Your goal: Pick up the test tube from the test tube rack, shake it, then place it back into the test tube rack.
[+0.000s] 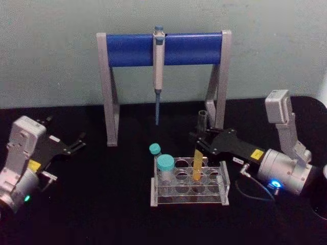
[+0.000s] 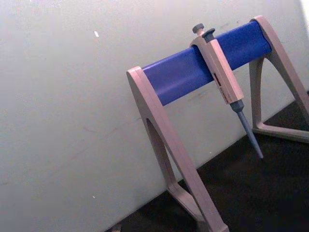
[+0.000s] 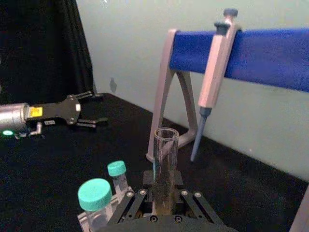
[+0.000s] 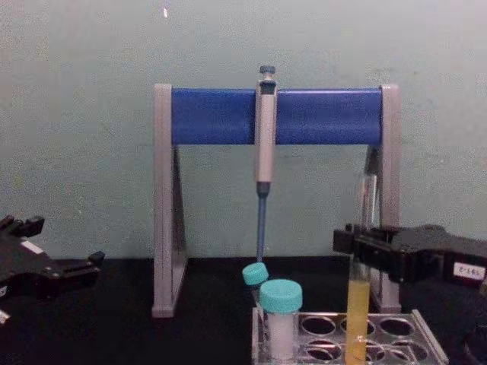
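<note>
At the test tube rack (image 1: 223, 196): right gripper (image 1: 201, 143) clamped on the upright test tube (image 1: 197, 166).
The tube's yellow lower end sits in a rack hole; its seating depth is not discernible, and the fingers hide the glass at the grip. Left gripper (image 1: 77, 143) is parked far left, fingers spread.

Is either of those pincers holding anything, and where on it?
The right pincer grips the test tube around its clear middle, above the yellow liquid. The left pincer is open, holding nothing.
</note>
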{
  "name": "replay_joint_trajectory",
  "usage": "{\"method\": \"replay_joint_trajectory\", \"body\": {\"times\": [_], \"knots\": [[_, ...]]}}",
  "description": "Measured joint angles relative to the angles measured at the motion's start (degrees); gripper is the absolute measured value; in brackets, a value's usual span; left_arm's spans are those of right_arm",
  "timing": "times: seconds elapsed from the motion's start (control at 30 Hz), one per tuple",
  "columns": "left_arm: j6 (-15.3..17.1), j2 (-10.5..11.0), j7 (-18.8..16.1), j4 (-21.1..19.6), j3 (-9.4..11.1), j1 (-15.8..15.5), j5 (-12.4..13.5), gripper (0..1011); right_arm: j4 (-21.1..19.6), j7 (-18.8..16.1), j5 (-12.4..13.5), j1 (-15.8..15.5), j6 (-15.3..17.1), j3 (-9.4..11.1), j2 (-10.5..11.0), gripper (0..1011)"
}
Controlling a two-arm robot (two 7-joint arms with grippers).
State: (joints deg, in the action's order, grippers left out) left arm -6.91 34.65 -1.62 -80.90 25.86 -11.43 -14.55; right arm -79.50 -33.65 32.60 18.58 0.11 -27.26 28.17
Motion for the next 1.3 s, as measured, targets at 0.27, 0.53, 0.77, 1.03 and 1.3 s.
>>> {"method": "replay_joint_trajectory", "body": {"times": [0.27, 0.53, 0.77, 1.03, 1.3], "knots": [[0.0, 0.0, 0.0, 0.0, 0.0, 0.0, 0.0, 1010, -3.4, 0.5, -1.0, -1.3, -1.4, 1.0, 0.9, 225], [0.0, 0.0, 0.0, 0.0, 0.0, 0.0, 0.0, 1010, -6.7, 1.7, -1.7, -2.4, -2.1, 2.5, 1.5, 225], [0.0, 0.0, 0.0, 0.0, 0.0, 0.0, 0.0, 1010, -8.2, 2.6, -1.8, -2.6, -2.1, 3.6, 1.2, 225], [0.0, 0.0, 0.0, 0.0, 0.0, 0.0, 0.0, 1010, -8.2, 3.4, -2.1, -2.0, -1.7, 4.1, 0.5, 225], [0.0, 0.0, 0.0, 0.0, 0.0, 0.0, 0.0, 1010, -7.6, 4.2, -2.6, -1.8, -1.4, 4.5, 0.1, 225]]}}
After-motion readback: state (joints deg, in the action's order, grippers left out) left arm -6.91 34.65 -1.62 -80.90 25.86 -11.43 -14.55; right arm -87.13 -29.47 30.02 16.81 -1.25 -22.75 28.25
